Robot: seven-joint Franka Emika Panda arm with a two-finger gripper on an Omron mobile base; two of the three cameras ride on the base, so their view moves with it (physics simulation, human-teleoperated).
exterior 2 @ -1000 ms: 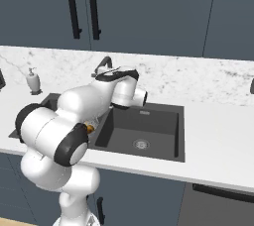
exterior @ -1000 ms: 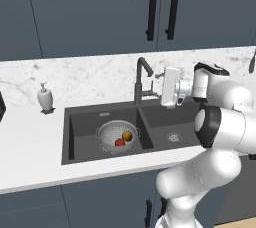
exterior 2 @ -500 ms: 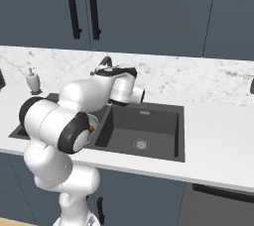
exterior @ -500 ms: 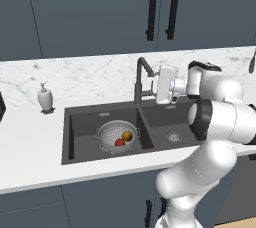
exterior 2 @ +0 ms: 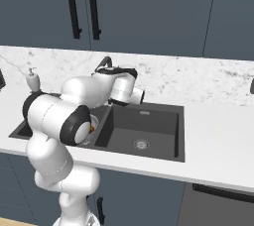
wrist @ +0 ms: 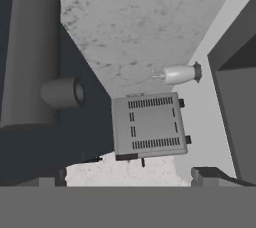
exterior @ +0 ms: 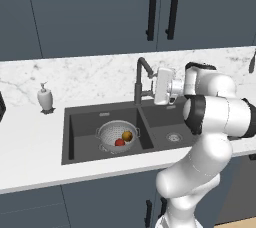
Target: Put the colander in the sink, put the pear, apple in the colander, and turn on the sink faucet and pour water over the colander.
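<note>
Colander (exterior: 118, 135) sat in the left basin of the dark double sink (exterior: 75, 122), apple (exterior: 120, 142) and pear (exterior: 127, 135) inside it, touching or just beside each other; gripper (exterior: 151, 88) was up at the sink faucet (exterior: 141, 74), level with the stem just under the hooked spout, on the faucet's right in the left base view; jaws spread wide, nothing held; in the hand view both finger tips (wrist: 50, 178) stood far apart with the faucet spout (wrist: 31, 47) and its stubby water outlet (wrist: 64, 92) close on the left, touching or not unclear; further off in that view lay a grey toaster-like box (wrist: 149, 123) and the white soap dispenser (wrist: 179, 73) on the marble counter (wrist: 135, 27); right basin (exterior 2: 144, 126) held only its silver drain (exterior 2: 141, 144); dispenser stood left of the sink, well apart from the faucet
</note>
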